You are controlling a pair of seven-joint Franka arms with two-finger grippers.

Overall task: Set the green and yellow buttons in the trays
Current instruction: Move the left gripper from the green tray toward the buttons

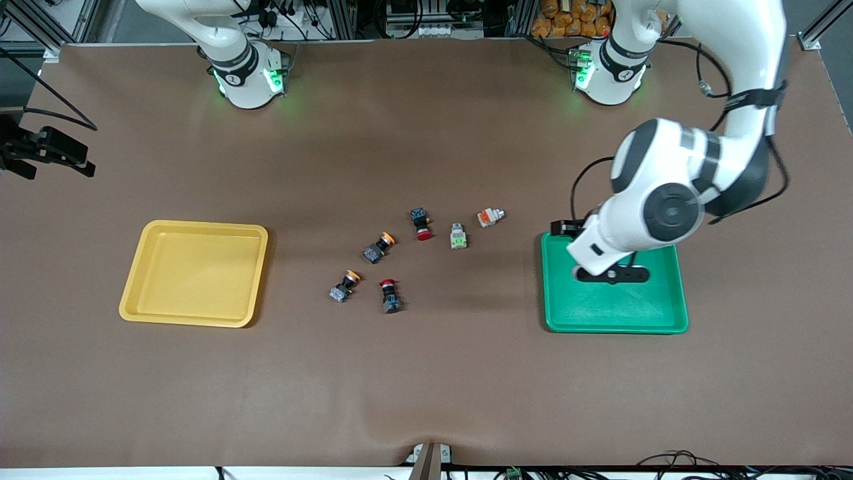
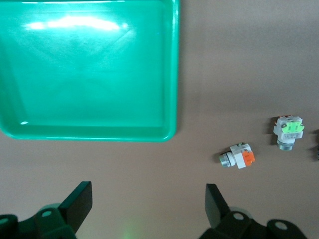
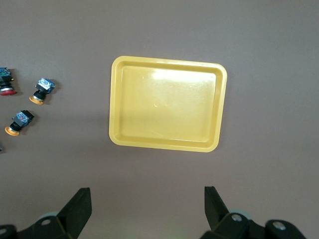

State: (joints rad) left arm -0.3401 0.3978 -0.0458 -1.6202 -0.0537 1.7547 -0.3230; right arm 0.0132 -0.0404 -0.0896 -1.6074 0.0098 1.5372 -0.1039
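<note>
Left gripper (image 2: 144,209) wide open, empty, over green tray (image 1: 660,313). Right gripper (image 3: 144,209) wide open, empty, above yellow tray (image 3: 115,104). Buttons (image 1: 457,236) between trays.

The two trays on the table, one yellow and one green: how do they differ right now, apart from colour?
The yellow tray lies toward the right arm's end of the table, the green tray toward the left arm's end. The left gripper, open, hangs at the green tray's edge, while nothing shows above the yellow tray in the front view. Both are shallow, rimmed, round-cornered rectangles, and both hold no buttons yet.
</note>
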